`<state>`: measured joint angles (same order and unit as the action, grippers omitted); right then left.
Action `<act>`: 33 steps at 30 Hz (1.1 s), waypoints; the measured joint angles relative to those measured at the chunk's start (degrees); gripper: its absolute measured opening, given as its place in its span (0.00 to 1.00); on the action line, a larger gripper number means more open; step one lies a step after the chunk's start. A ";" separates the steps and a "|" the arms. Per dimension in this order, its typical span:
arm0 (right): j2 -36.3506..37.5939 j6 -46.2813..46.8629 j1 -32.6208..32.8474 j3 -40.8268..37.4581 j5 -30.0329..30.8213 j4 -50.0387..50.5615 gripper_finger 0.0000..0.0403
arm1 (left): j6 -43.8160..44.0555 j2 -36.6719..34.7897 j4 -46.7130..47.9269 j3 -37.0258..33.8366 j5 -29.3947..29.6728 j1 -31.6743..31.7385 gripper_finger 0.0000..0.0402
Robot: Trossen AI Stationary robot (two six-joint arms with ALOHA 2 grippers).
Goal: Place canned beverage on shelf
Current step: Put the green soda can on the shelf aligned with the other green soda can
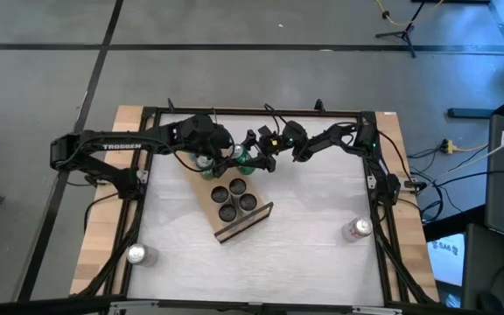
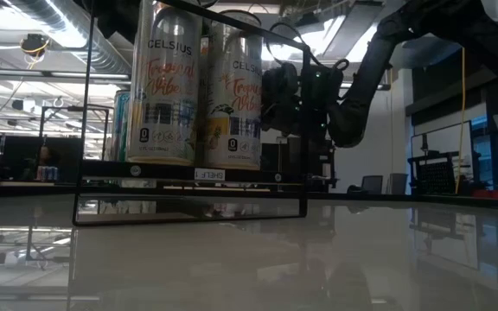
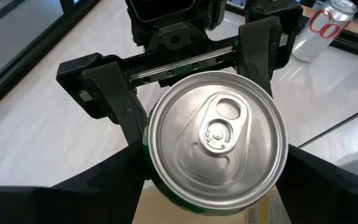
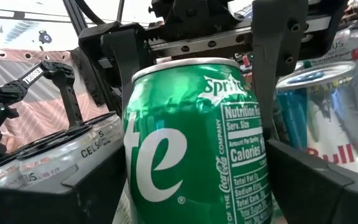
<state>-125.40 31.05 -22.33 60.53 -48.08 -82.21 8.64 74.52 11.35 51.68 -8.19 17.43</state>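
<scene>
while several cans already stand on it, the job looks well along but not finished. the pale glossy table [image 1: 322,210] carries the long light-wood shelf with dark edges and a raised lip [image 1: 245,223], lying at a slant near the middle. its nearer end is filled with dark-topped cans in two rows, and the low view shows tall celsius cans [image 2: 199,86] upright side by side on the board. what is left, as i judge it, is to settle the can now in hand and then fetch the two loose silver cans, one near the table's front left corner [image 1: 136,255], one near the right edge [image 1: 355,229].

both dark arms reach inward and meet over the shelf's far end. the left gripper [image 1: 220,150] comes at the can from above, looking down on its lid. the right gripper [image 1: 256,159] comes in level from the side. each has the can within its span. whether either is clamped on it or has let go, i cannot tell.

the green sprite can with the silver pull-tab lid [image 4: 191,143] stands upright at that far end, a bit of pale wood showing just under it. a blue and silver red bull can [image 4: 328,118] is just beside it.
</scene>
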 joint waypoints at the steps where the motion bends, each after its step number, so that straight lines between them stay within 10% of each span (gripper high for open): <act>1: 0.00 -0.01 0.00 0.01 -0.06 0.19 0.85 | 0.00 0.00 0.09 0.00 -0.04 -0.04 0.73; 33: 0.00 0.87 -6.83 -0.15 -9.71 1.75 0.85 | 0.20 -0.45 3.40 0.02 3.30 -0.62 0.72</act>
<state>-125.40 31.92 -29.16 60.38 -57.79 -80.46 8.85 74.07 14.76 51.70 -4.88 16.81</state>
